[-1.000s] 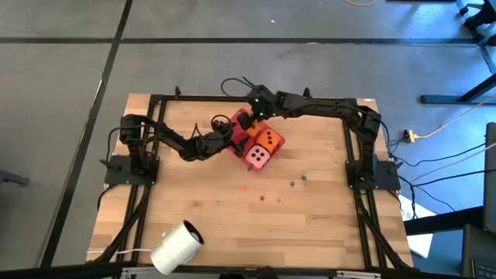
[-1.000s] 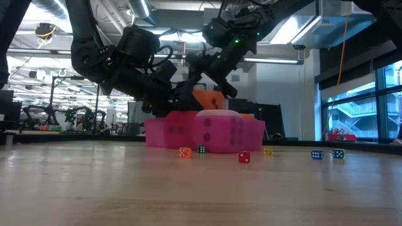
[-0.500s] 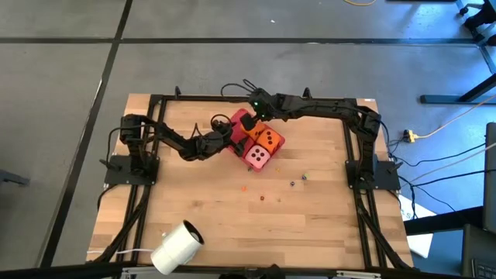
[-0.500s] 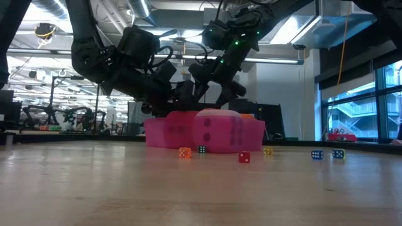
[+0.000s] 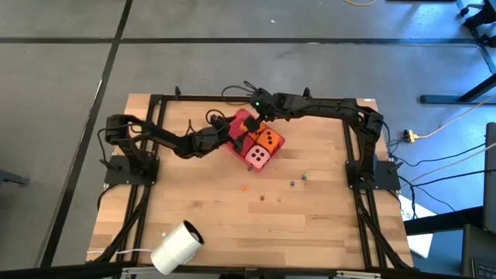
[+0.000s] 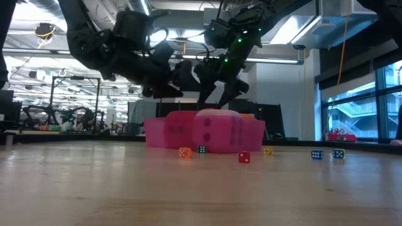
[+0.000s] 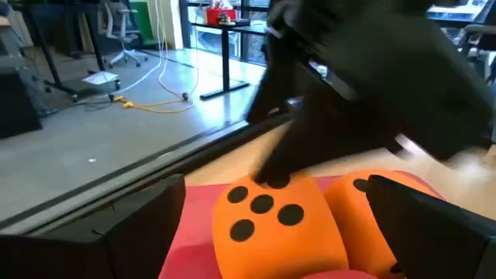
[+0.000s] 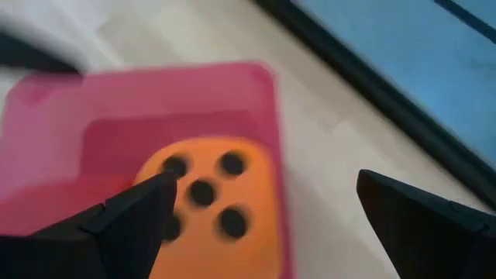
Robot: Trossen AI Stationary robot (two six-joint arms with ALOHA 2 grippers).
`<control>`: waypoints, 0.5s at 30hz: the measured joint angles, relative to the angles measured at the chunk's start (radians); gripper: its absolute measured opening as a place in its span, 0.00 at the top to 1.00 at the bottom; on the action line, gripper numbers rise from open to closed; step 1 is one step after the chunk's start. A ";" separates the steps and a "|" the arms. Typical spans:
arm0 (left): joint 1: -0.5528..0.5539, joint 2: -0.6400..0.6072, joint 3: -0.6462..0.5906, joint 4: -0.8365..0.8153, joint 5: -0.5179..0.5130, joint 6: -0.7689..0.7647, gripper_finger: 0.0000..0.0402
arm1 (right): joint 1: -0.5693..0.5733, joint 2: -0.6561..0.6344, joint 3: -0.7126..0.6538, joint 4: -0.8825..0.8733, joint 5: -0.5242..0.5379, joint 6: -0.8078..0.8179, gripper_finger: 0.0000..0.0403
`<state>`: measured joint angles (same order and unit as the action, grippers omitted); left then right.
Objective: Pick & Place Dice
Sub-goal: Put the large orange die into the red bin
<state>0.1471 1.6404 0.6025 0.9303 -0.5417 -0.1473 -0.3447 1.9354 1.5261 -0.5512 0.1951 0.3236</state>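
Both arms reaching inward over red tray [image 5: 237, 124]; left claw [image 5: 227, 129] and right claw [image 5: 256, 118] released, empty, above orange dice [image 5: 267, 140], pink die [image 5: 257, 156].

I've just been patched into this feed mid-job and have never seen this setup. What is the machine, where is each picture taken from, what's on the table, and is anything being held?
It is a robot with two dark arms at a wooden table. One picture looks straight down, one looks level across the tabletop, and two come from cameras on the wrists.

Big soft dice sit clustered on a red tray: an orange die and a pink die show clearly from above. Tiny coloured dice are scattered nearby, and a white roll lies near the front edge.

The left gripper and right gripper hover open over the cluster. Neither holds anything.
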 joint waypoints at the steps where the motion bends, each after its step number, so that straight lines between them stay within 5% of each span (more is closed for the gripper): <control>1: 0.000 -0.015 0.000 -0.022 -0.008 0.002 0.00 | 0.009 0.000 0.000 -0.010 0.000 -0.002 0.01; 15: -0.003 -0.051 0.000 -0.119 -0.068 0.004 0.00 | 0.077 0.000 -0.006 -0.115 0.265 0.047 0.01</control>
<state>0.1440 1.5892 0.6025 0.8111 -0.6098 -0.1429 -0.2682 1.9357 1.5204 -0.6663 0.4603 0.3703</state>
